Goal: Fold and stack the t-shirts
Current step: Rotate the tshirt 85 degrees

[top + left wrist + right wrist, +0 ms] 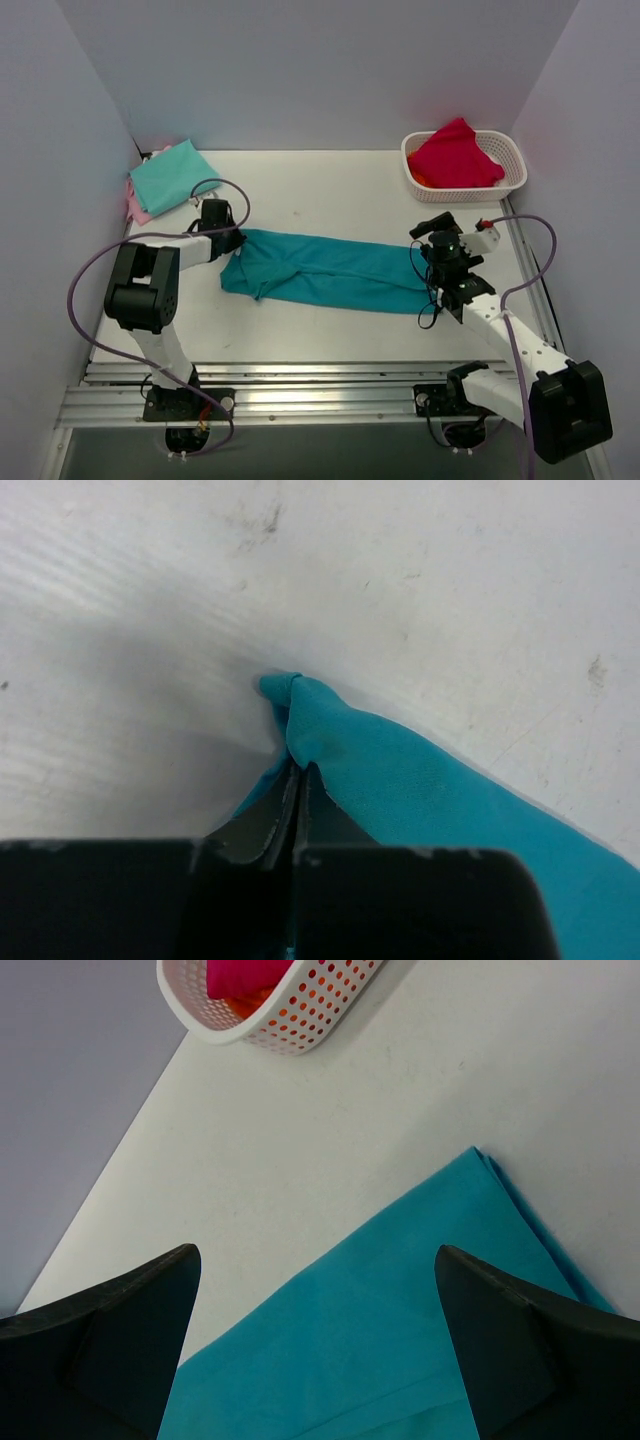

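The deep teal t-shirt (330,268) lies folded into a long strip across the middle of the table. My left gripper (226,241) is shut on its left end; in the left wrist view a pinched corner of teal cloth (320,730) sticks out past the closed gripper (298,770). My right gripper (447,268) is open above the strip's right end, with the teal cloth (400,1310) between its spread fingers (130,1310). A folded mint-green t-shirt (172,175) lies at the back left on a pink one (138,209).
A white perforated basket (507,175) at the back right holds a red-pink garment (455,155); it also shows in the right wrist view (300,1010). White walls close in the table on three sides. A metal rail (320,385) runs along the near edge.
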Motion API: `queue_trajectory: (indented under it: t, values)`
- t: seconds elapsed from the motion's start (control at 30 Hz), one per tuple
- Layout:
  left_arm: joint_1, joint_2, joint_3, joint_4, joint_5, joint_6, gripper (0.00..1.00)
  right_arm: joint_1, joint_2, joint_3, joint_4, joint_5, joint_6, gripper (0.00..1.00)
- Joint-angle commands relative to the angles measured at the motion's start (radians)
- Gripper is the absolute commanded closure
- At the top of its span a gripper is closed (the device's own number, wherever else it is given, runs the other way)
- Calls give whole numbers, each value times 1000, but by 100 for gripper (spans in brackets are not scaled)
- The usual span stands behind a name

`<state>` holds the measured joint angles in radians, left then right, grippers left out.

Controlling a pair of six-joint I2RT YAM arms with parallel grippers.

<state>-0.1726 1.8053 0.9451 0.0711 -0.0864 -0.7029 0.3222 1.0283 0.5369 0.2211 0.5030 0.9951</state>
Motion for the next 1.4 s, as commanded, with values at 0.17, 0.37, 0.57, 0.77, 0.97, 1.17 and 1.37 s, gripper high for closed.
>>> queue_trajectory:
  t: [0.17, 0.37, 0.57, 0.77, 0.97, 1.17, 1.37]
  values:
    - [42, 210, 306, -49, 69, 8, 98, -35, 139, 110, 127, 68, -10, 0]
    - [105, 668, 1088, -31, 354, -13, 92, -54, 286, 176, 239, 36, -13, 0]
    - [110, 949, 1446, 443, 855, -345, 6, -49, 389, 225, 282, -15, -23, 0]
    - [105, 530, 970, 637, 786, -216, 6, -40, 417, 210, 319, -27, -38, 0]
    - [64, 38, 552, 449, 471, 133, 6, 6, 391, 209, 301, 25, -68, 0]
    - [-198, -280, 348, 196, -178, 423, 6, 55, 331, 206, 239, 120, -98, 0]
    - [-548, -325, 66, 424, -410, 550, 6, 80, 250, 144, 244, 154, -121, 0]
